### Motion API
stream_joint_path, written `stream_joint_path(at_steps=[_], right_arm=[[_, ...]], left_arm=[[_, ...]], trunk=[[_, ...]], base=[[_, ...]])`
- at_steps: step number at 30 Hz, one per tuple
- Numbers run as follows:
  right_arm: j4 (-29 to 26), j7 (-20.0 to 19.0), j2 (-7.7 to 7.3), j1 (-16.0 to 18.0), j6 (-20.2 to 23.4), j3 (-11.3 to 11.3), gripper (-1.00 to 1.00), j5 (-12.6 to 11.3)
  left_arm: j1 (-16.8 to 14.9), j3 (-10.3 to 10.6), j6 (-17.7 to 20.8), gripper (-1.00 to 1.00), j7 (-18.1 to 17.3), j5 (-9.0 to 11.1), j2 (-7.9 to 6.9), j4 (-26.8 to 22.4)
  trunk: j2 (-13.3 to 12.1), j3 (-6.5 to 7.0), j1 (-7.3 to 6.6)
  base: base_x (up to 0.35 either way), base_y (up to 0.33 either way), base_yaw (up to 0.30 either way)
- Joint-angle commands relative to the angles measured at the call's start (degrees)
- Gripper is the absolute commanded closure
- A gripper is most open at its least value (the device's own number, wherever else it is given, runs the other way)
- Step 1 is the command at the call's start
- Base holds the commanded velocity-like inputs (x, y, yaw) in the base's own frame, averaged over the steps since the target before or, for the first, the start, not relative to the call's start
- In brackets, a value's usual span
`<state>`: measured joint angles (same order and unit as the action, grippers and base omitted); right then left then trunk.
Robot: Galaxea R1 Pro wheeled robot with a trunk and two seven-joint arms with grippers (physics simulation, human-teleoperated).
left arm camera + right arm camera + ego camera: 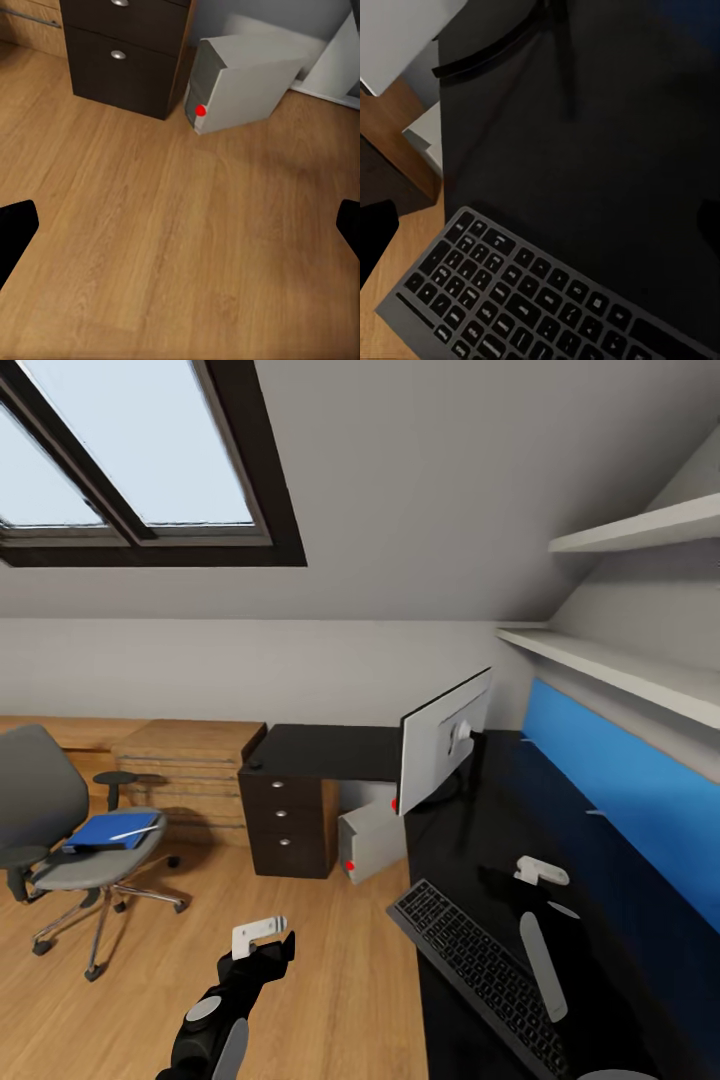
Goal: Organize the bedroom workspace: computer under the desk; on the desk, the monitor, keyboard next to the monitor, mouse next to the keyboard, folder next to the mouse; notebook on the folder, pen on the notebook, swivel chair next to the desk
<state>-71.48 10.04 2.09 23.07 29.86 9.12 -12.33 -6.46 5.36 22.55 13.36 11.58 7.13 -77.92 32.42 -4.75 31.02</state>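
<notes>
Black desk [520, 800] is bearing keyboard [480, 960] and monitor [445, 740]; both grippers [262, 935] [540, 873] are gaping wide, holding nothing.

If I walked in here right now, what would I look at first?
Probably the big monitor standing on the shiny black desk, turned so its pale back faces you, with the keyboard lying near the desk's front edge. Then the bright blue folder on the swivel chair off to the left, on the wooden floor.
</notes>
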Motion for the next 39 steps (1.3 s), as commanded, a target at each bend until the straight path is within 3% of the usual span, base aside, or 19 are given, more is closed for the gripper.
stream_joint_path(at_steps=[1, 15, 16, 17, 19, 20, 24, 27, 29, 39], right_arm=[[-0.1, 0.4, 0.02, 0.0, 0.2, 0.0, -1.0, -0.6], [0.0, 0.2, 0.02, 0.0, -0.2, -0.7, -1.0, -0.6], [13.3, 0.6, -1.17, 5.2, -9.3, -3.9, -1.0, 0.0], [19.0, 0.7, -1.78, 9.3, -10.9, -4.0, -1.0, 0.1], [25.6, 0.7, -2.39, 13.8, -12.8, -4.1, -1.0, 0.1], [32.9, 0.7, -2.95, 18.3, -15.2, -4.1, -1.0, 0.1], [54.7, 0.8, -4.85, 30.5, -25.3, -4.3, -1.0, 0.4], [61.6, 0.8, -5.44, 35.1, -28.7, -4.4, -1.0, 0.5], [63.4, 0.8, -5.55, 36.2, -29.6, -4.4, -1.0, 0.5], [70.0, 0.8, -4.4, 38.1, -30.8, -4.3, -1.0, 0.1]], left_arm=[[0.0, 0.1, 0.2, -1.0, 0.5, 0.6, -0.01, -0.1], [0.0, 0.1, 0.2, -1.0, 0.4, 0.6, -0.1, -0.4], [0.0, 0.1, 0.2, -1.0, 0.4, 0.6, -0.1, -0.6], [0.0, 0.1, 0.2, -1.0, 0.5, 0.6, -0.1, -0.7], [0.0, 0.1, 0.2, -1.0, 0.5, 0.6, -0.1, -0.7], [0.0, 0.1, 0.2, -1.0, 0.5, 0.6, -0.1, -0.7], [0.0, 0.0, 0.2, -1.0, 0.5, 0.6, -0.1, -0.7], [0.0, 0.0, 0.1, -1.0, 0.5, 0.6, -0.11, -0.7], [0.0, 0.0, 0.1, -1.0, 0.5, 0.6, -0.11, -0.7], [0.0, 0.1, 0.2, -1.0, 0.5, 0.6, -0.1, -0.7]], trunk=[[0.1, -0.12, 0.03], [0.1, -0.12, 0.03], [0.1, -0.12, 0.03], [0.1, -0.12, 0.03], [0.1, -0.12, 0.03], [0.1, -0.12, 0.03], [0.1, -0.12, 0.03], [0.1, -0.12, 0.03], [0.1, -0.12, 0.03], [0.1, -0.12, 0.03]], base=[[0.019, -0.129, 0.02], [0.004, -0.025, 0.004], [0.005, 0.0, 0.0], [0.029, 0.0, 0.0], [0.046, 0.0, 0.0], [0.065, 0.0, 0.0], [0.076, 0.0, 0.0], [0.117, 0.0, 0.0], [0.2, 0.0, 0.0], [0.258, 0.0, 0.0]])
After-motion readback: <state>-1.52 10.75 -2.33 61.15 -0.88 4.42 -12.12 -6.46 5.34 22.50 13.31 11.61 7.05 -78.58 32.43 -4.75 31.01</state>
